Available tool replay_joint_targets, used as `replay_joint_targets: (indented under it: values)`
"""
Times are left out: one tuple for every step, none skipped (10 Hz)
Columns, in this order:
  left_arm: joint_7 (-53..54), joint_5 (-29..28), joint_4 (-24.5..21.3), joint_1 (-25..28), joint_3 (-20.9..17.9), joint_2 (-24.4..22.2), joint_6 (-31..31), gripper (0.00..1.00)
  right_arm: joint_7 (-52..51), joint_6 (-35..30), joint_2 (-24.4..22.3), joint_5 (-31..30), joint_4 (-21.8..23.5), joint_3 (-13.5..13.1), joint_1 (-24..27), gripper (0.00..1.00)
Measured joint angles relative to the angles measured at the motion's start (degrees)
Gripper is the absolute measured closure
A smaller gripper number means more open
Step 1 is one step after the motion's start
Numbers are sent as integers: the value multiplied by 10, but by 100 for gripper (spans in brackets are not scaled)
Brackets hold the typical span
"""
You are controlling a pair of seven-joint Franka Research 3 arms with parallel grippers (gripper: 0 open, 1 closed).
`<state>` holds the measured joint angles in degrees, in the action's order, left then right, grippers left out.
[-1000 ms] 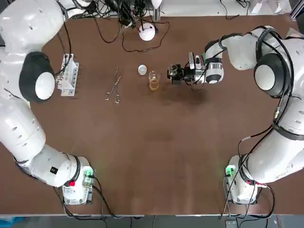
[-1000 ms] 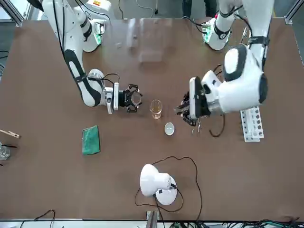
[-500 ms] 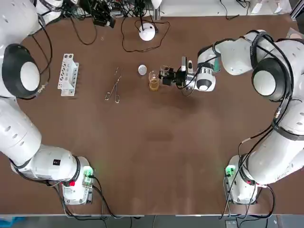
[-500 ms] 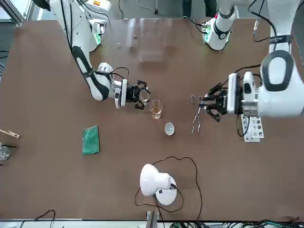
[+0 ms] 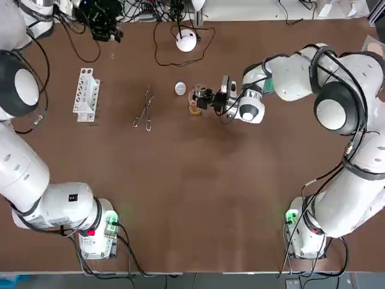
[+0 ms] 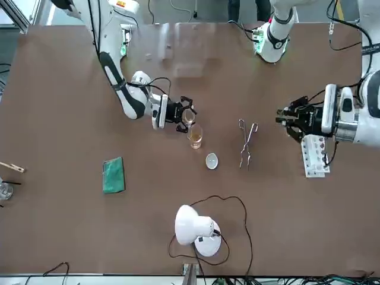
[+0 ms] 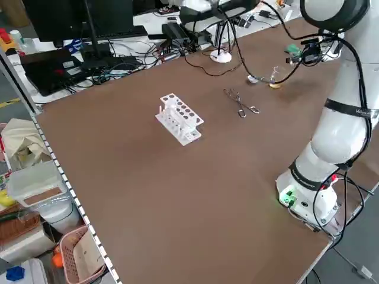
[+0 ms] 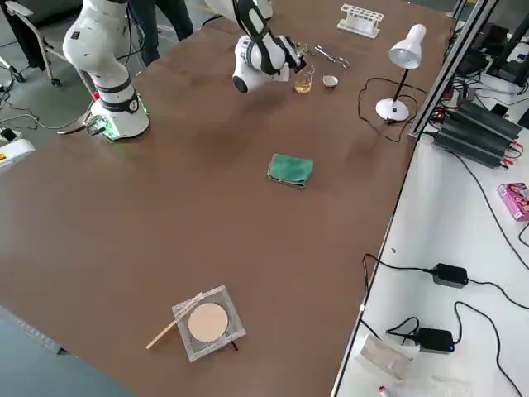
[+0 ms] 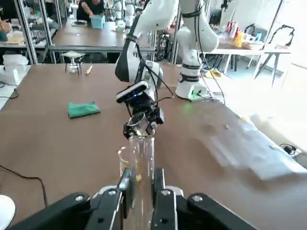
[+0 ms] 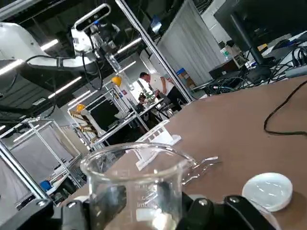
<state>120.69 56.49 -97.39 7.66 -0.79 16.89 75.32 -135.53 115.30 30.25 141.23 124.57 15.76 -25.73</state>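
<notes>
The right tool (image 5: 201,100) is raised over the surface (image 5: 198,192). Its fingers hold an empty glass beaker; another beaker on the table holds a little amber liquid and stands upright. In the top view a small white dish (image 5: 180,88) lies near the standing beaker at its 11 o'clock, and metal tongs (image 5: 144,109) lie farther off at 9 o'clock. The left tool (image 6: 292,119) hangs raised over the table, its fingers pinching an upright test tube (image 9: 140,158).
</notes>
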Motion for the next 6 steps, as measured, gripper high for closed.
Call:
replay_joint_targets:
  values:
    - [33, 0, -4, 30, 0, 4, -21, 78, 3, 6, 0, 24, -6, 1, -15, 62]
    - [69, -2, -6, 65, 0, 11, -41, 78, 11, 13, 0, 34, -11, 1, -27, 62]
    - [95, -3, -6, 100, -1, 23, -63, 78, 21, 18, 0, 40, -14, 1, -35, 62]
    - [110, -3, -5, 130, -1, 42, -86, 78, 27, 22, 2, 46, -16, 1, -40, 62]
    - [118, -3, 0, 154, -1, 65, -101, 78, 33, 23, 5, 49, -17, 1, -44, 62]
    - [125, -3, 14, 174, -1, 92, -120, 78, 38, 23, 9, 51, -19, 1, -46, 62]
